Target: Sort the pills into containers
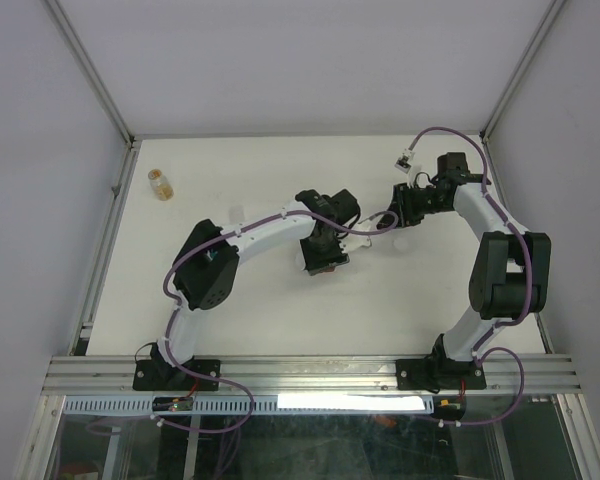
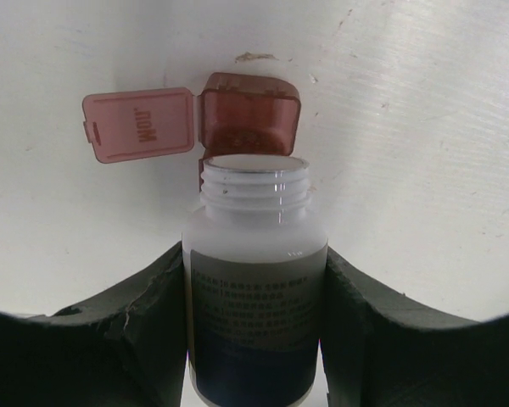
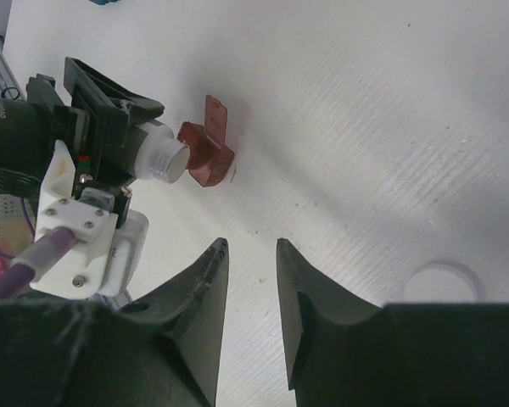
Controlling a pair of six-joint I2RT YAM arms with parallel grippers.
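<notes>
My left gripper (image 2: 254, 254) is shut on a white bottle (image 2: 254, 305) with no cap, tipped so its open mouth (image 2: 254, 174) sits just over the dark red container (image 2: 253, 119). The container rests on the table with its lid (image 2: 140, 125) flipped open to the left. From above, the left gripper (image 1: 322, 250) and the red container (image 1: 326, 268) are mid-table. The right wrist view also shows the red container (image 3: 205, 157) beside the bottle (image 3: 163, 159). My right gripper (image 3: 251, 248) is open and empty above bare table, right of the left gripper (image 3: 102, 127). No pills show.
A small amber vial (image 1: 160, 184) stands at the far left of the table. A white round cap (image 3: 441, 281) lies near my right gripper (image 1: 402, 222). A sliver of something teal (image 3: 109, 2) shows at the top edge of the right wrist view.
</notes>
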